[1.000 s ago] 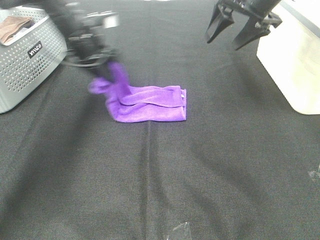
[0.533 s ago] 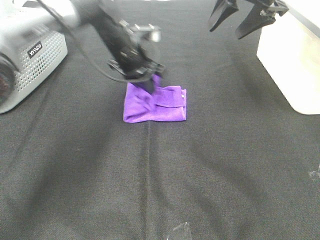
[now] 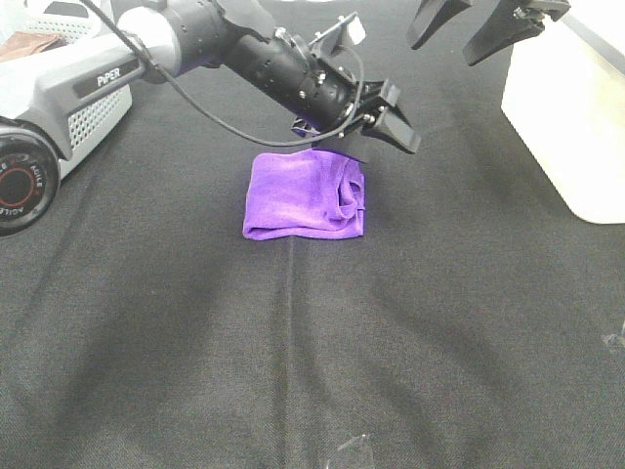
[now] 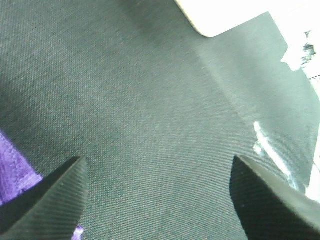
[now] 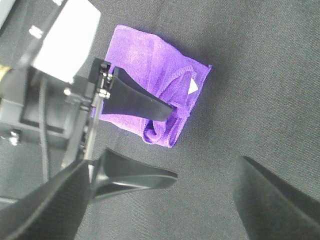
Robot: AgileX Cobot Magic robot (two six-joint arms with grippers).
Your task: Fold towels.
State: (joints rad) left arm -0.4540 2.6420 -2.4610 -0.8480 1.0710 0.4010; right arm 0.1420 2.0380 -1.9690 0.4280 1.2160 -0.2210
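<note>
Exterior high view, items as found. Purple towel (image 3: 303, 193): one, folded into a compact rectangle, flat on the black cloth (image 3: 293, 342), just toward 12 o'clock of the frame's centre; its layered edges bunch at the 3 o'clock end. Left arm (image 3: 259, 57): enters from 10 o'clock and reaches across the middle, over the towel's far edge. Left gripper (image 3: 398, 117): at 1 o'clock of the towel, jaws spread wide, nothing between them; whether it touches the fabric cannot be told. Right gripper (image 3: 467, 27): at 1 o'clock of the frame, raised, well apart from the towel, jaws also spread wide and empty. White container (image 3: 566, 117): against the 3 o'clock edge, on the cloth. Grey perforated basket (image 3: 98, 115): at 10 o'clock, partly behind the left arm, a brown cloth (image 3: 29, 44) inside it. Tape scrap (image 3: 352, 451): at 6 o'clock, stuck to the cloth. Left wrist view: two ridged fingertips (image 4: 50, 200) far apart with bare black cloth between them; a sliver of the purple towel (image 4: 12, 170) beside one of them; a corner of the white container (image 4: 240, 12) beyond. Right wrist view: the right gripper's own fingertips (image 5: 45, 210) wide apart in the foreground; the purple towel (image 5: 145, 65) below, a small white tag (image 5: 192, 86) near its bunched end; the left gripper (image 5: 172, 143) over that end, one finger crossing the towel, the other over bare cloth.
</note>
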